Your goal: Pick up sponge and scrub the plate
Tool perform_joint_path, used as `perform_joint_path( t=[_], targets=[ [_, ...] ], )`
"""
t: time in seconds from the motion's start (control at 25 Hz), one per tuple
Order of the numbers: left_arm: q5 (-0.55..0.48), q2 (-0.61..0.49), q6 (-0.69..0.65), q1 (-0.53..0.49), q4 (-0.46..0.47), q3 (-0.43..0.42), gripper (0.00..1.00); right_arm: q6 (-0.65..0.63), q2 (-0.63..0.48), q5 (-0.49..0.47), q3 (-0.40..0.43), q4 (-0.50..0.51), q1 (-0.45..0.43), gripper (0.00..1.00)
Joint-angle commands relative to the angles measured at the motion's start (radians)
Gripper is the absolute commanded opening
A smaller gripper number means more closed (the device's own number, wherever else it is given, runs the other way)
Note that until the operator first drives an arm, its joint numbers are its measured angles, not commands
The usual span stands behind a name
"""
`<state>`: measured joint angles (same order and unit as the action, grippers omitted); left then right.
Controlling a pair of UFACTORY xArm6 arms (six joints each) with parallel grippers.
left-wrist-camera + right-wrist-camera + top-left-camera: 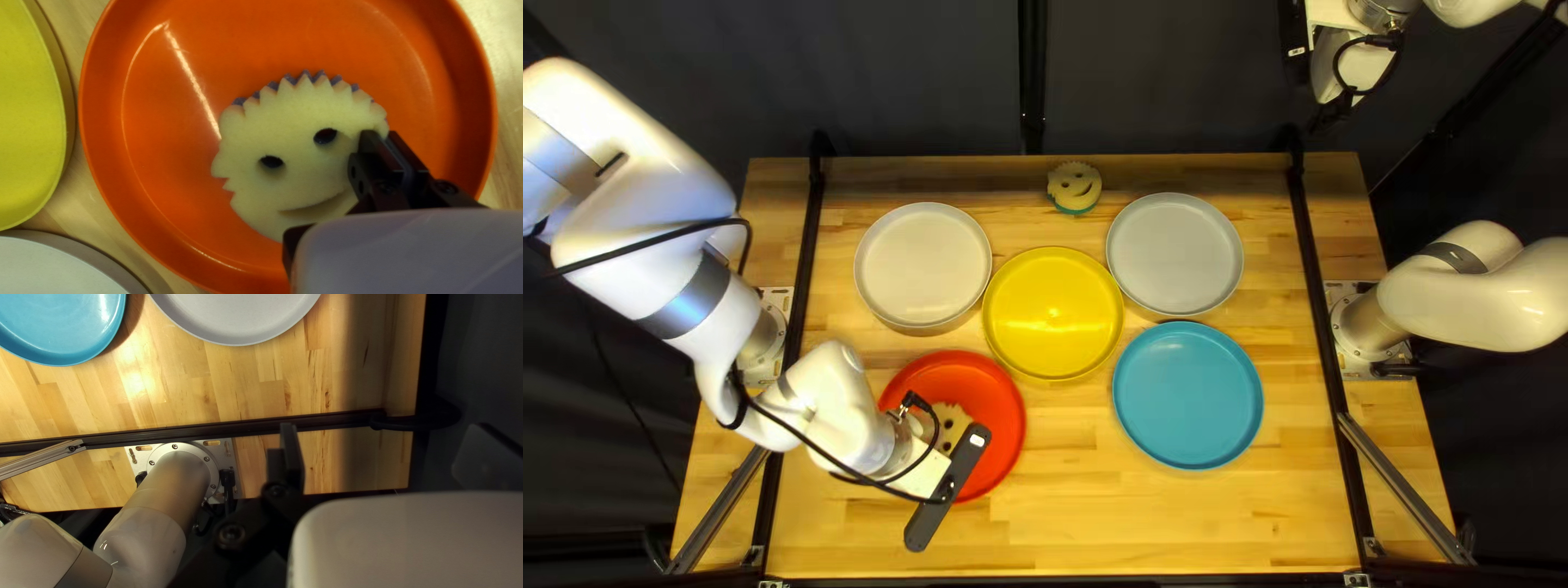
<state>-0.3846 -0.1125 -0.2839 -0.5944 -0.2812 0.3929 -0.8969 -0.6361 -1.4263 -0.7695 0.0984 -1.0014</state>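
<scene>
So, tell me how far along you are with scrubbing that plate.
Picking up looks done: my left gripper is closed on the edge of the smiley-face sponge. In hand is the scrubbing stage, with the sponge inside the red plate. How much is already scrubbed, I can't tell. Left, I'd say: finish scrubbing, then let go of the sponge.

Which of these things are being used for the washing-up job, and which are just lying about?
Part of the job:
- smiley sponge in the red plate
- red plate, apparently the one to scrub
- left gripper, at that sponge

Just lying about:
- second sponge
- yellow plate
- blue plate
- two pale plates
</scene>
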Motion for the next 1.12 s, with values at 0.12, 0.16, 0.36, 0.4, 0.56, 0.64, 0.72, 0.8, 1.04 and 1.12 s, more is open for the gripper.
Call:
perform_joint_path(
  t=[0.12,0.16,0.36,0.4,0.56,0.64,0.72,0.8,1.04,1.12],
  targets=[
    [-0.042,-0.100,0.015,-0.007,0.054,-0.075,0.00,0.000,0.000,0.000,0.000,0.000,0.000,1.00],
    [-0.045,-0.105,0.013,-0.010,0.056,-0.077,0.00,0.000,0.000,0.000,0.000,0.000,0.000,1.00],
    [-0.042,-0.087,-0.023,-0.039,0.059,-0.070,0.00,0.000,0.000,0.000,0.000,0.000,0.000,1.00],
    [-0.038,-0.064,-0.033,-0.046,0.054,-0.051,0.00,0.000,0.000,0.000,0.000,0.000,0.000,1.00],
    [-0.023,0.021,-0.077,-0.074,0.024,0.021,0.00,0.000,0.000,0.000,0.000,0.000,0.000,1.00],
    [-0.021,0.071,-0.111,-0.096,0.001,0.070,0.00,0.000,0.000,0.000,0.000,0.000,0.000,1.00],
    [-0.039,0.092,-0.132,-0.113,-0.012,0.108,0.00,0.000,0.000,0.000,0.000,0.000,0.000,1.00],
    [-0.062,0.103,-0.153,-0.130,-0.025,0.142,0.00,0.000,0.000,0.000,0.000,0.000,0.000,1.00],
    [-0.092,0.125,-0.186,-0.153,-0.056,0.192,0.00,0.000,0.000,0.000,0.000,0.000,0.000,1.00],
    [-0.087,0.106,-0.178,-0.144,-0.057,0.168,0.00,0.000,0.000,0.000,0.000,0.000,0.000,1.00]
  ],
)
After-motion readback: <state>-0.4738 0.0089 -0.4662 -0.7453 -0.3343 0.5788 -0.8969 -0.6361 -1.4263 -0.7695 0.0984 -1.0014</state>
